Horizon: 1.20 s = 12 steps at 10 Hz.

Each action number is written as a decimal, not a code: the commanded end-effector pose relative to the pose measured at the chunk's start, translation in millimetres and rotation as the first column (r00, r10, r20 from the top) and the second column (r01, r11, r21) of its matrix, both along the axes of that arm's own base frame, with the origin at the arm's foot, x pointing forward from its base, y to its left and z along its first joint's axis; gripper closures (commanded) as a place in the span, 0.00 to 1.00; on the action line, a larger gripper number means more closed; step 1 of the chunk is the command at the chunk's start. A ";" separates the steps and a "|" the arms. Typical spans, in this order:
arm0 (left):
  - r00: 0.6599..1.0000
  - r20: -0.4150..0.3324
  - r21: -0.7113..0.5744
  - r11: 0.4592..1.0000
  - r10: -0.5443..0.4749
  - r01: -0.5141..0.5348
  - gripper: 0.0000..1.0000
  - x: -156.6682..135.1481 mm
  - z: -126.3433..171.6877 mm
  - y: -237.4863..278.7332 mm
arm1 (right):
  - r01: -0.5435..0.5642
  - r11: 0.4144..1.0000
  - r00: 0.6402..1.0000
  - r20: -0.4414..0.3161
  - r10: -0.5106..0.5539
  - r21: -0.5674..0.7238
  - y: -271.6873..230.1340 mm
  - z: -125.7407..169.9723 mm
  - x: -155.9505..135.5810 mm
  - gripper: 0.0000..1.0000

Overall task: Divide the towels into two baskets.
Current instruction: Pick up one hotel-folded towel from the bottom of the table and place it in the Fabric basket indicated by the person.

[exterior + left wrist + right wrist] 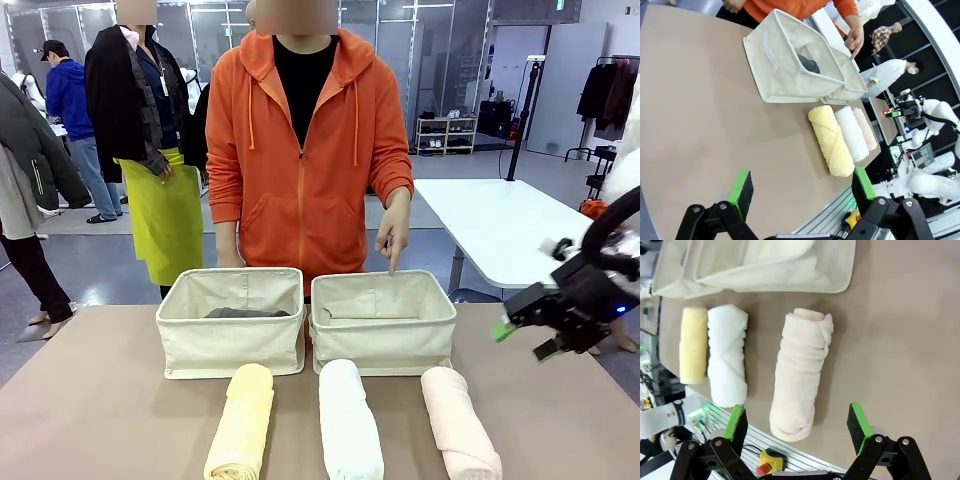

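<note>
Two beige canvas baskets sit side by side on the brown worktop (100,400), their inner walls touching or nearly so. The left basket (230,335) holds the dark grey towel (245,313), lying low on its floor. No towel can be seen in the right basket (383,335).

Three rolls lie in a row at the baskets' 6 o'clock, each pointing toward 12 o'clock. The pale yellow towel (242,420) is just below the left basket. The white towel (350,425) is below the left half of the right basket, and the pale pink towel (458,425) is at the right basket's 5 o'clock. The yellow and white rolls are near each other but apart.

A person in an orange hoodie (305,150) stands at 12 o'clock. One hand (396,228) points a finger down at the right basket's far rim.

The right end effector (524,340) hangs above the worktop at the right basket's 3 o'clock, its jaws spread wide and holding nothing. In its wrist view the pink roll's near end lies between the green pads. The left end effector (802,186) is also spread wide and empty, over bare worktop well apart from the yellow roll.
</note>
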<state>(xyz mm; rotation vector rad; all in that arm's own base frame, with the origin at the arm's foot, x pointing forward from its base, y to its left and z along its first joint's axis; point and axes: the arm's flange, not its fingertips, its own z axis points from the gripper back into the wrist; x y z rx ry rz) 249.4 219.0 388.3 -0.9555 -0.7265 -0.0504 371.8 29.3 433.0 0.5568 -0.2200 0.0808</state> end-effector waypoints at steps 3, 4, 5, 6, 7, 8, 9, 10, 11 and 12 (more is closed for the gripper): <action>1.000 0.015 -0.007 1.000 -0.002 0.002 0.00 -2.3 3.0 0.3 | 0.006 0.971 0.999 -0.033 -0.014 -0.240 53.9 -48.1 -16.5 0.00; 1.000 0.015 -0.007 1.000 -0.002 0.002 0.00 -2.3 3.0 0.3 | 0.004 0.966 0.999 -0.030 -0.012 -0.259 66.1 -57.0 -18.4 0.00; 1.000 0.015 -0.007 1.000 -0.002 0.002 0.00 -2.3 3.0 0.3 | 0.003 0.963 1.000 -0.012 -0.006 -0.269 73.2 -64.7 -19.3 0.00; 1.000 0.015 -0.007 1.000 -0.002 0.002 0.00 -2.3 3.0 0.3 | -0.013 0.964 1.000 -0.023 0.007 -0.267 80.5 -72.6 -21.1 0.00; 1.000 0.015 -0.007 1.000 -0.002 0.002 0.00 -2.3 3.0 0.3 | -0.011 0.959 1.000 -0.029 0.003 -0.283 87.5 -80.8 -21.4 0.00; 1.000 0.015 -0.007 1.000 -0.002 0.002 0.00 -2.3 3.0 0.3 | -0.013 0.941 1.000 -0.023 0.005 -0.337 95.7 -91.0 -22.5 0.00; 1.000 0.015 -0.007 1.000 -0.002 0.002 0.00 -2.3 3.0 0.3 | -0.022 0.936 1.000 -0.028 0.013 -0.351 101.9 -97.3 -23.1 0.00; 1.000 0.015 -0.007 1.000 -0.002 0.002 0.00 -2.3 3.0 0.3 | -0.016 0.936 0.999 -0.032 0.005 -0.353 107.2 -102.1 -22.7 0.00; 1.000 0.015 -0.007 1.000 -0.002 0.002 0.00 -2.3 3.0 0.3 | -0.030 0.931 0.999 -0.048 0.013 -0.364 111.2 -108.6 -23.3 0.00; 1.000 0.015 -0.007 1.000 -0.002 0.002 0.00 -2.3 3.0 0.3 | -0.029 0.917 0.998 -0.062 0.004 -0.398 114.4 -118.3 -23.4 0.00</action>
